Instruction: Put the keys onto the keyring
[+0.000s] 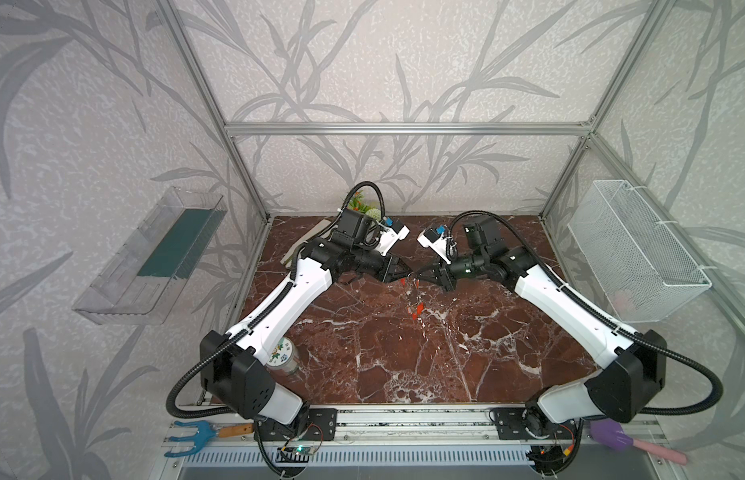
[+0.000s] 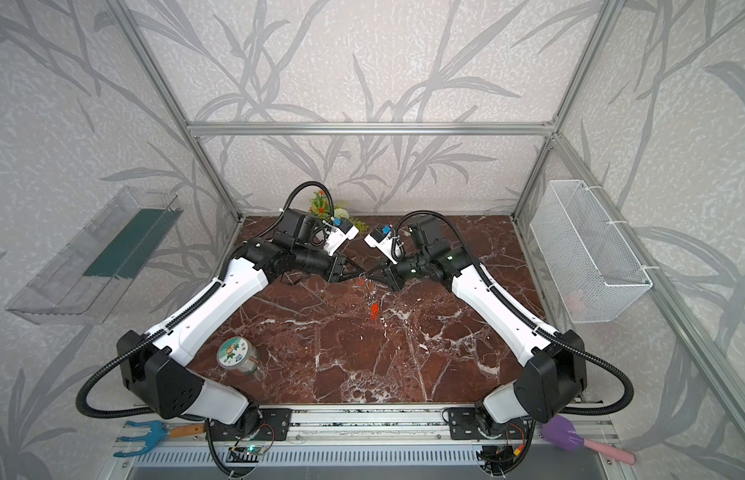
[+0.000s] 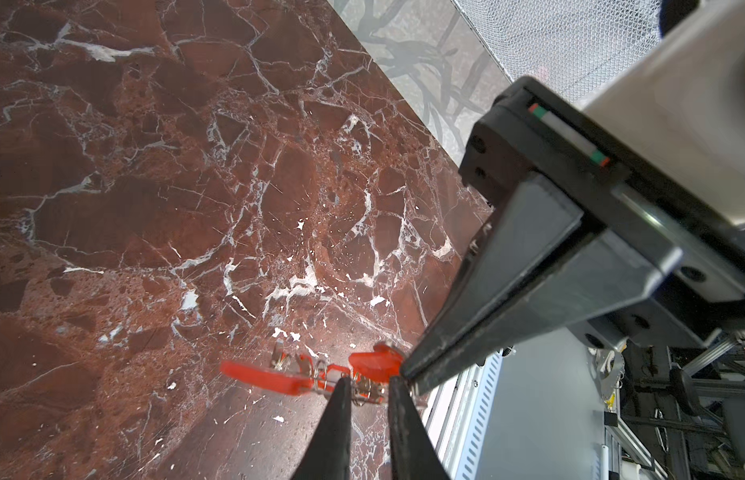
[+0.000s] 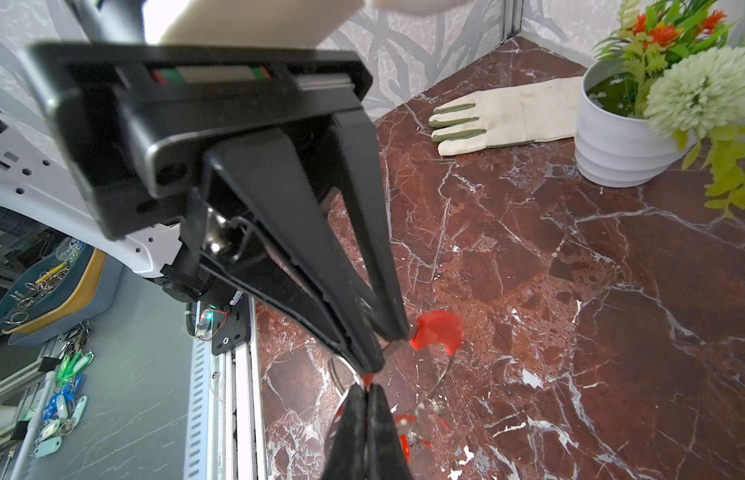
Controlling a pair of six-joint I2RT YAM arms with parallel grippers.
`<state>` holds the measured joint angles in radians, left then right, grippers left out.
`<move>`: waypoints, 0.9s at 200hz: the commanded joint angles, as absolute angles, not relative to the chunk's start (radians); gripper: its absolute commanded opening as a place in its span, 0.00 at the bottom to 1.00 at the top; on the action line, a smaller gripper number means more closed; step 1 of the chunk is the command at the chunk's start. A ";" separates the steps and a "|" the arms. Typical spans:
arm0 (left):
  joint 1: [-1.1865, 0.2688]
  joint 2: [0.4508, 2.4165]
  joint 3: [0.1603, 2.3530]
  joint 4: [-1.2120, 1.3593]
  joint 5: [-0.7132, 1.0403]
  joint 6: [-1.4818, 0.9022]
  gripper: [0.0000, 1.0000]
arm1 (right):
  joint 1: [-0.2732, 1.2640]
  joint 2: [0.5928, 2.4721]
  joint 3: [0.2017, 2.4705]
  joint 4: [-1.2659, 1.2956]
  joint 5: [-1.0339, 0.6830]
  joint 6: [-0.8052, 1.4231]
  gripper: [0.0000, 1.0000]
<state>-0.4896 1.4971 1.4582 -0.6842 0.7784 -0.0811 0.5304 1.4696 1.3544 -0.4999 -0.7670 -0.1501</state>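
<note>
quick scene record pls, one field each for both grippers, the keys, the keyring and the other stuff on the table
left gripper: fingers slightly apart with key hardware between them; grip unclear
right gripper: fingers shut on the keyring, tip to tip with the left
keys: red-tagged, hanging below the two grippers over the table
also on table: glove, flower pot, tin
</note>
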 commanded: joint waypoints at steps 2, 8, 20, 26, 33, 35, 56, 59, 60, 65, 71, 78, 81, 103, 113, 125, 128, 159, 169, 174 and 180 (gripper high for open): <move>-0.495 1.491 1.494 -0.697 0.818 -0.069 0.20 | 0.534 1.451 1.359 -0.484 -0.776 -0.149 0.00; -0.494 1.490 1.495 -0.697 0.806 -0.072 0.19 | 0.533 1.454 1.360 -0.486 -0.776 -0.149 0.00; -0.491 1.484 1.496 -0.693 0.787 -0.075 0.19 | 0.534 1.455 1.359 -0.486 -0.773 -0.151 0.00; -0.487 1.479 1.495 -0.688 0.787 -0.080 0.18 | 0.533 1.456 1.359 -0.486 -0.770 -0.151 0.00; -0.482 1.472 1.491 -0.675 0.790 -0.088 0.18 | 0.533 1.455 1.359 -0.487 -0.767 -0.151 0.00; -0.481 1.469 1.488 -0.672 0.791 -0.092 0.18 | 0.533 1.456 1.358 -0.486 -0.766 -0.151 0.00; -0.472 1.448 1.467 -0.632 0.817 -0.108 0.19 | 0.531 1.457 1.355 -0.485 -0.761 -0.145 0.00; -0.472 1.448 1.467 -0.630 0.823 -0.108 0.19 | 0.530 1.457 1.355 -0.485 -0.761 -0.144 0.00; -0.472 1.447 1.466 -0.630 0.825 -0.108 0.19 | 0.531 1.457 1.355 -0.485 -0.761 -0.144 0.00; -0.472 1.447 1.462 -0.626 0.834 -0.111 0.19 | 0.529 1.459 1.355 -0.482 -0.761 -0.143 0.00; -0.472 1.448 1.460 -0.625 0.845 -0.111 0.19 | 0.529 1.459 1.355 -0.482 -0.761 -0.141 0.00; -0.472 1.451 1.460 -0.629 0.852 -0.113 0.19 | 0.528 1.460 1.356 -0.481 -0.762 -0.140 0.00; -0.472 1.452 1.459 -0.630 0.854 -0.114 0.19 | 0.527 1.460 1.357 -0.482 -0.762 -0.140 0.00; -0.474 1.464 1.460 -0.651 0.854 -0.099 0.19 | 0.526 1.462 1.361 -0.480 -0.768 -0.138 0.00; -0.476 1.474 1.463 -0.666 0.850 -0.092 0.19 | 0.527 1.462 1.361 -0.479 -0.772 -0.138 0.00; -0.478 1.484 1.471 -0.679 0.851 -0.085 0.19 | 0.526 1.462 1.362 -0.477 -0.773 -0.138 0.00; -0.481 1.486 1.473 -0.682 0.853 -0.084 0.19 | 0.526 1.462 1.363 -0.477 -0.773 -0.137 0.00; -0.486 1.492 1.480 -0.702 0.860 -0.065 0.17 | 0.527 1.465 1.364 -0.477 -0.770 -0.137 0.00; -0.489 1.495 1.483 -0.714 0.855 -0.057 0.17 | 0.527 1.465 1.364 -0.479 -0.770 -0.137 0.00; -0.490 1.496 1.485 -0.720 0.853 -0.053 0.17 | 0.527 1.465 1.365 -0.478 -0.769 -0.137 0.00; -0.491 1.498 1.485 -0.725 0.850 -0.050 0.17 | 0.527 1.465 1.366 -0.477 -0.769 -0.137 0.00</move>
<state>-0.4831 1.4876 1.4593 -0.6846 0.8368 -0.0956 0.5301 1.4696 1.3544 -0.4984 -0.7593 -0.1452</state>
